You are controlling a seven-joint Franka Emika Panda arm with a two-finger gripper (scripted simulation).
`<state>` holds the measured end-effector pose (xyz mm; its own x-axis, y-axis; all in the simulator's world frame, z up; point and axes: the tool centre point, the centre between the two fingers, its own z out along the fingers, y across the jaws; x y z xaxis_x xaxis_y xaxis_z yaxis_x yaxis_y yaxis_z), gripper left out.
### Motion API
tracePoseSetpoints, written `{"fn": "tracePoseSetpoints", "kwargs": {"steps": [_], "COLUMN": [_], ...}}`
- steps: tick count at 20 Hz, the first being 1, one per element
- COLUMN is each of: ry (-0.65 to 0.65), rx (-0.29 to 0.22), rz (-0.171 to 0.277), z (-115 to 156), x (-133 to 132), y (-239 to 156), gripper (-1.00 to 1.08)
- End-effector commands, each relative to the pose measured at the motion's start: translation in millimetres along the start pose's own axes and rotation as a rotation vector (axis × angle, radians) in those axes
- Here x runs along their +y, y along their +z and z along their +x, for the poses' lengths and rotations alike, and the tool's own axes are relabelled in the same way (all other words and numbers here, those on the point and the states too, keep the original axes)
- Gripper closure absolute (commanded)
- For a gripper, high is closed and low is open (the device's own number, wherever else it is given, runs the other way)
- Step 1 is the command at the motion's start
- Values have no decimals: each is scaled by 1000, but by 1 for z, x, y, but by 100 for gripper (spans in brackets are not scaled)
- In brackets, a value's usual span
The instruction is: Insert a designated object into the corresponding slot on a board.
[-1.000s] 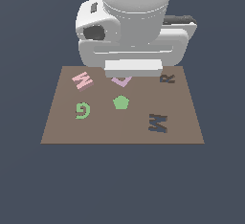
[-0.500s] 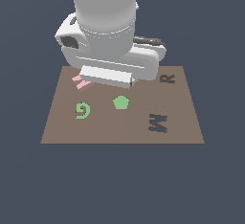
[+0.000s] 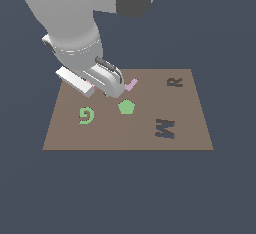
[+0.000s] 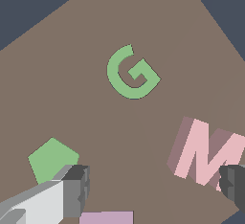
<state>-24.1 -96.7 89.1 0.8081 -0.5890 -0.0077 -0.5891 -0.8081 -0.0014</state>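
Observation:
In the wrist view the pale pink M-shaped letter (image 4: 206, 153) lies flat on the brown board (image 4: 143, 17). My gripper (image 4: 155, 187) is open and empty above the board. One fingertip (image 4: 74, 189) is near the green pentagon, and the other (image 4: 234, 182) is at the edge of the pink letter. In the exterior view my hand (image 3: 97, 78) hangs over the board's (image 3: 125, 133) far left part and hides nearly all of the pink letter. The dark W/M-shaped slot (image 3: 165, 128) is on the exterior view's right, well apart from the gripper.
A green G (image 3: 86, 115) (image 4: 131, 72), a green pentagon (image 3: 126, 107) (image 4: 51, 160) and a lilac check-shaped piece (image 3: 131, 84) (image 4: 105, 217) lie on the board. A small dark R-shaped cutout (image 3: 174, 82) is at the far right. Dark floor surrounds the board.
The arm has swung toward the exterior view's left and come down over the pink letter, which it now covers. The pieces on the board have not moved.

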Motion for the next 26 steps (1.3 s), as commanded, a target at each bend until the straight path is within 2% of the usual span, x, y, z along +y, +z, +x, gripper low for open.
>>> {"fn": "tracePoseSetpoints", "kwargs": {"steps": [1, 7, 12, 26], "ry": [97, 263, 340, 348], "rx": [3, 7, 8, 8], "rz": [0, -1, -1, 0], "z": [1, -1, -5, -6], "x": [18, 49, 63, 64], "y": [10, 29, 38, 48], "gripper": [-92, -92, -92, -92]}}
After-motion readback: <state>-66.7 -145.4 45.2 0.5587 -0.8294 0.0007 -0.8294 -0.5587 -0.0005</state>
